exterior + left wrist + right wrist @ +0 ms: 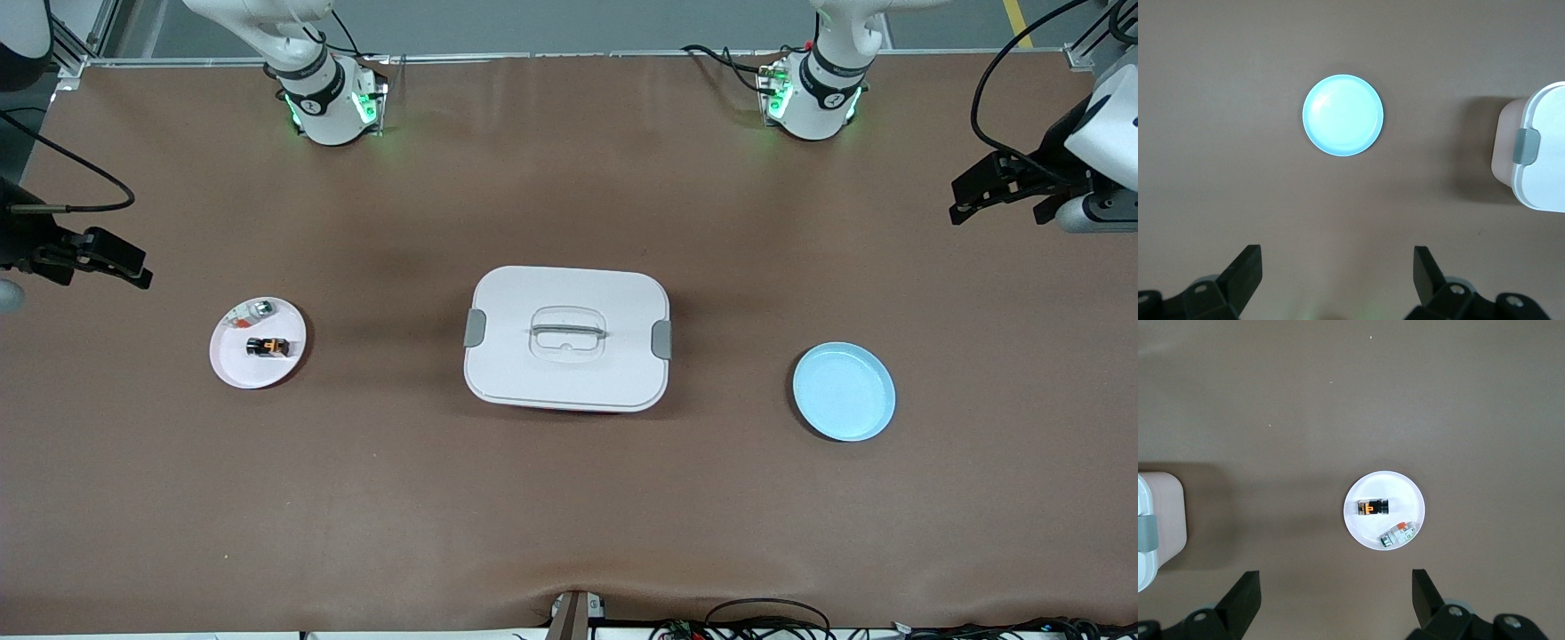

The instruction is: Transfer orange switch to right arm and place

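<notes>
A round pale-blue plate (844, 392), smooth and glossy, lies nearest the front camera, toward the left arm's end of the brown desk (569, 516). Mid-desk sits a white rounded-rectangle lidded box (567, 338) with grey side latches and a recessed handle. Toward the right arm's end, a round white plate (258, 343) holds the orange switch (268, 346), a small black block with an orange middle band. The switch lies flat, its long axis running along the desk's length, from one arm's end toward the other. Just beside it on the same plate, farther from the front camera, rests a small clear-and-green piece (250, 310) with a red-orange bit. No writing on either part can be read. The left gripper (1009, 188) hangs above the desk at its own end, fingers spread wide and holding nothing; the right gripper (93, 258) waits likewise over the other end, fingers wide apart and empty.
</notes>
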You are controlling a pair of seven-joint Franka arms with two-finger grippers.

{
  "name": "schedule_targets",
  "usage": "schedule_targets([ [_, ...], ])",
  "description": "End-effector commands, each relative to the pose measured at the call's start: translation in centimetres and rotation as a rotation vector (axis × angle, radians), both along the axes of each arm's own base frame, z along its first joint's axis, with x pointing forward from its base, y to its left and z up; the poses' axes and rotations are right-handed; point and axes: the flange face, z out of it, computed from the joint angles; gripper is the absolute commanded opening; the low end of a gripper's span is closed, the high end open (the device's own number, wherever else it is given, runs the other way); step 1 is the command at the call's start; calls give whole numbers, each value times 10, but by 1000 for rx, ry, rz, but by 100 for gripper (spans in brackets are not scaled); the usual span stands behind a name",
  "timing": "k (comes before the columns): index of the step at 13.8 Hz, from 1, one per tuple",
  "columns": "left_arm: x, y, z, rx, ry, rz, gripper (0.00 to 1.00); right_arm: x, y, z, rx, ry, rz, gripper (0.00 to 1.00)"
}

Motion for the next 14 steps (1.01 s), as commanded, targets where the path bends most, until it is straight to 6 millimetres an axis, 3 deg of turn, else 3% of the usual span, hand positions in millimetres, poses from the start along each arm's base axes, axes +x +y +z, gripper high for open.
schedule_targets([
  [1, -4, -15, 3, 4, 1, -13, 100, 1, 1, 9, 16, 6, 2, 100],
  [5, -5, -14, 1, 15, 7, 0, 100, 0, 2, 10, 14, 12, 2, 100],
  [9, -5, -9, 1, 35, 11, -3, 100, -23, -3, 36, 15, -2, -3, 100],
  [14, -6, -6, 0, 38, 22, 1, 100, -49, -11, 22, 14, -9, -28, 100],
])
